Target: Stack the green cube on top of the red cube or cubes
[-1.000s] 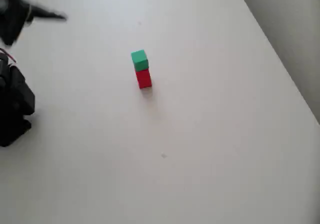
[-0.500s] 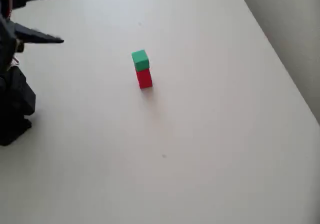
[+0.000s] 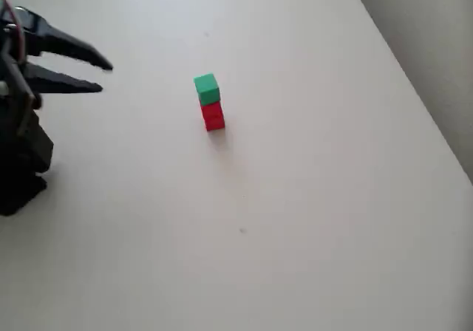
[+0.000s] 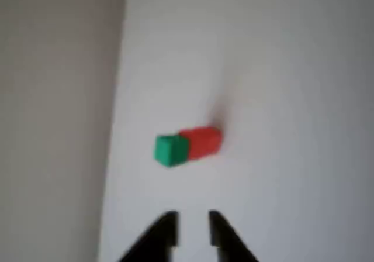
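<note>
Overhead view: green cube is sitting atop red cube mid-table, stack seemingly complete; gripper is hanging well apart at left. Wrist view: jaws are standing slightly parted, gripping nothing, presumably released

Overhead: the green cube sits on the red cube, upper middle of the tabletop. Fingers are at far left, well apart.

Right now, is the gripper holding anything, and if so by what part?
Nothing is held. The gripper is open and apart from the green cube, which sits on the red cube.
</note>
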